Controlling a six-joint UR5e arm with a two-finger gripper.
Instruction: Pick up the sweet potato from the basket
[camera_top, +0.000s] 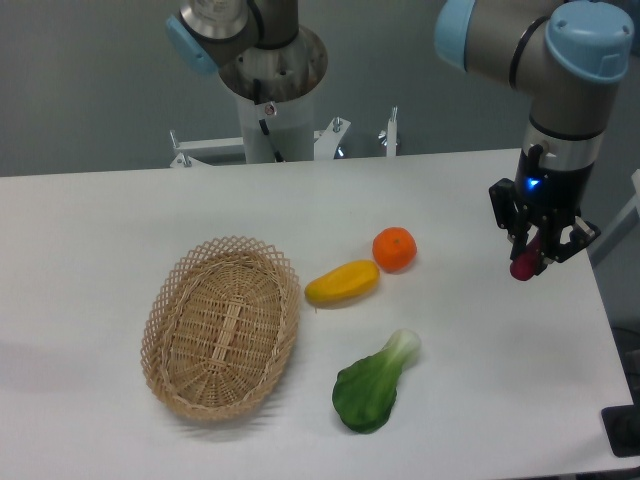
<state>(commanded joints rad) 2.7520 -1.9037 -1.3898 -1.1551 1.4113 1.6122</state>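
Note:
The tan wicker basket (221, 325) lies on the left half of the white table with nothing inside it. Far to its right, over the table's right side, my gripper (530, 255) points down and is shut on the small magenta-red sweet potato (522, 266). Only the tuber's lower end shows below the black fingers. It hangs above the table surface, well clear of the basket.
A yellow mango-like fruit (342, 283) lies just right of the basket, with a round orange (394, 248) beside it. A green leafy vegetable (374, 384) lies nearer the front. The robot base (271, 90) stands at the back. The table's right edge is close to the gripper.

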